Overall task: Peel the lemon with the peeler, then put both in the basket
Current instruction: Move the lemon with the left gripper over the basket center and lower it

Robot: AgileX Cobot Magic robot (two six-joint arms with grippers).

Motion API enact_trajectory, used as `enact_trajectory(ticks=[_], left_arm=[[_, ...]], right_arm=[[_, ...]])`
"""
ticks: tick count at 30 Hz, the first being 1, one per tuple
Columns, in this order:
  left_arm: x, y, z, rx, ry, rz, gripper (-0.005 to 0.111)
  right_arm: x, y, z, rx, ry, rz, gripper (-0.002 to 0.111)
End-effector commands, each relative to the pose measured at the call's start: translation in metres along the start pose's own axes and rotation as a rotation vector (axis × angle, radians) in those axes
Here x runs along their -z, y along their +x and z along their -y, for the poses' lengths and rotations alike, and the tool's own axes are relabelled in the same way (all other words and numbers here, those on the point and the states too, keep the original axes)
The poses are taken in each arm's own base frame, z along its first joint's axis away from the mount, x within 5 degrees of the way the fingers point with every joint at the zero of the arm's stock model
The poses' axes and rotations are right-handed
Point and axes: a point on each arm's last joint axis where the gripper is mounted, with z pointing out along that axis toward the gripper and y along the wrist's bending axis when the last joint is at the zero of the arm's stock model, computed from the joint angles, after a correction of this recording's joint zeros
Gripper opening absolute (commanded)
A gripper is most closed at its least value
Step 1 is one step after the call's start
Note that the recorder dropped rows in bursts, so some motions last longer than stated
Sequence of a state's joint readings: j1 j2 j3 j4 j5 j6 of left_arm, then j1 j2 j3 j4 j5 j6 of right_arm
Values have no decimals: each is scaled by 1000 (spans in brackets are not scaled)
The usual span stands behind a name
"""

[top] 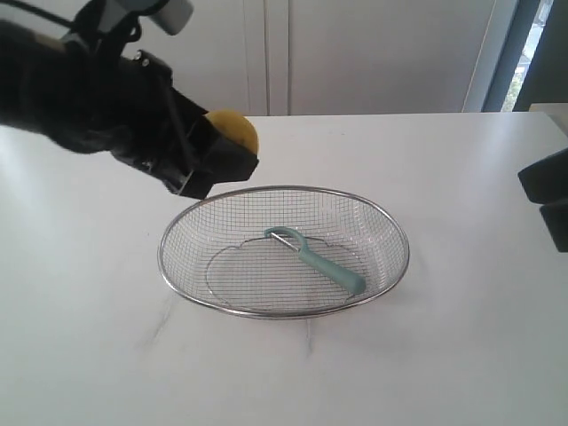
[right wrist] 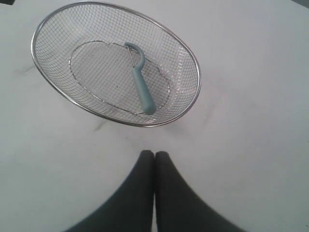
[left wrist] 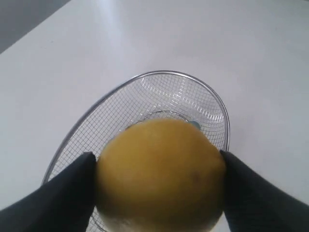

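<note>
Lying in the wire basket [top: 383, 216] at frame centre, the peeler [top: 317, 259] is stowed, while the left pincer [left wrist: 158, 162] grasps the lemon [top: 238, 130] just above the basket's upper-left rim, leaving apparently only its drop; the right pincer [right wrist: 154, 157] is clenched and empty.

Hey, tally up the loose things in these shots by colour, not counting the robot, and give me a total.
Yellow: 1, the lemon
Teal-green: 1, the peeler
Silver: 1, the basket
Total: 3
</note>
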State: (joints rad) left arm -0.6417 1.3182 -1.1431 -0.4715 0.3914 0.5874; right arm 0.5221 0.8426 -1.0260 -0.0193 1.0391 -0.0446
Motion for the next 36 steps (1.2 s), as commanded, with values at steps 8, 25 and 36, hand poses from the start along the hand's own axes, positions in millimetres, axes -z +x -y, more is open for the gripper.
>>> enact_trajectory(ticks=[8,25,36], left_arm=[[-51,-37,-38,5,-24,-317,0],[-139,1,-53,73,22,-428,0],[-172,32,-54,100,60,-542,0]], right_arm=[[1,1,1,2,10,1,0],[1,1,1,2,10,1,0],[1,1,1,2,10,10,0]])
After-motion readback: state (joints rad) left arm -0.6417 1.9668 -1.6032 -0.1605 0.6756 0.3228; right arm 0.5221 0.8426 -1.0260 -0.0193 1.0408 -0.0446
